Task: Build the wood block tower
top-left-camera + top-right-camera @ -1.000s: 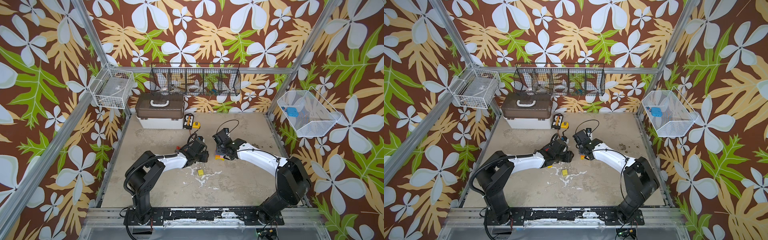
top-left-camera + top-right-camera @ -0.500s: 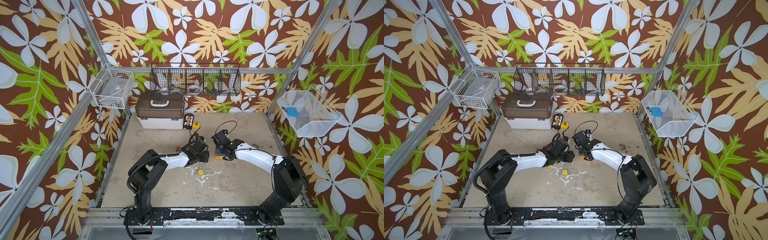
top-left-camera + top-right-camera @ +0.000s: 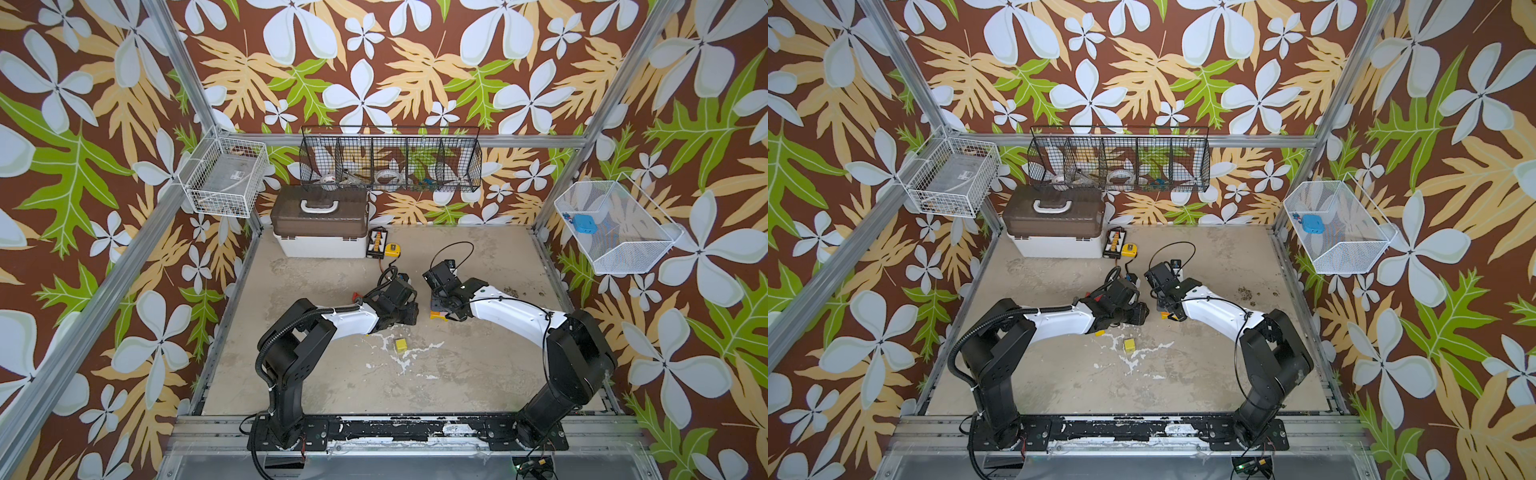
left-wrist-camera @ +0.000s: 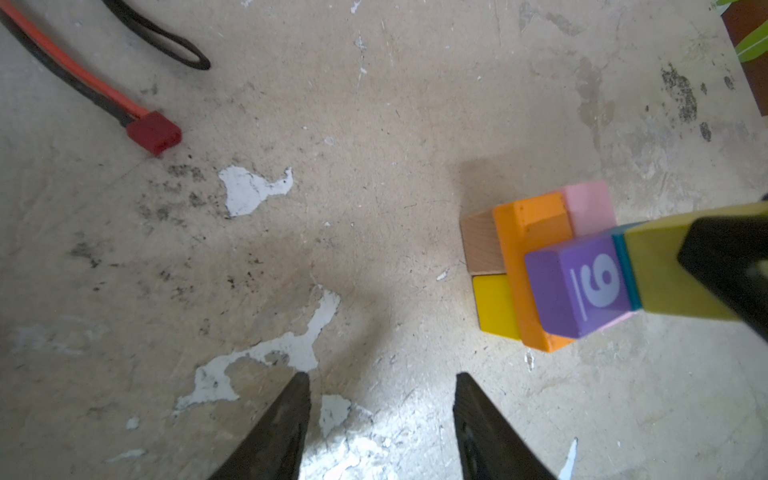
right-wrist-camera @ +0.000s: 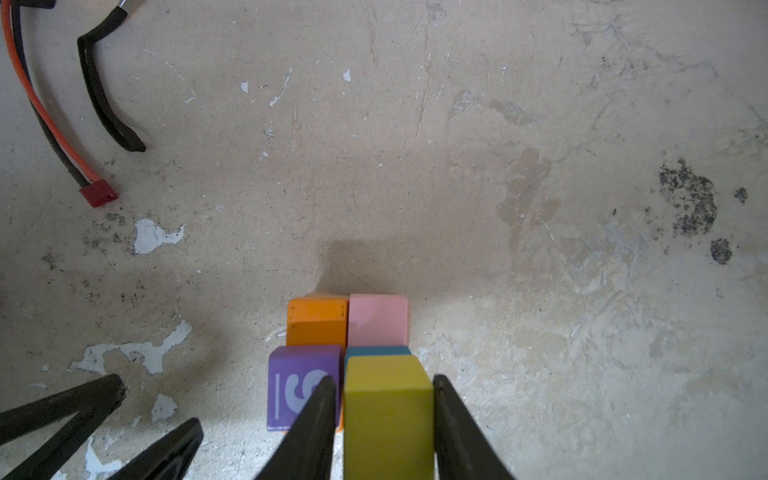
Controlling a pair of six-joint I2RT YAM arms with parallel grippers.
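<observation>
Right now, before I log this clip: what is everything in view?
tower: 1, multicoloured, centre
orange block: 1, orange, in tower
pink block: 1, pink, beside orange block
purple block: 1, purple, white 9, on orange block
teal block: 1, teal, beside purple block
tan block: 1, tan, tower base
yellow block: 1, yellow, tower base
olive block: 1, olive-yellow, over teal block
loose blocks: 2, yellow, on table
toolbox: 1, white, brown lid, back left
tape measure: 1, yellow, near toolbox
red connector: 1, red, on table
baskets: 3, on walls: white wire basket, black basket, white mesh basket
left gripper: 1, black, open, empty
right gripper: 1, black, shut on olive block
</observation>
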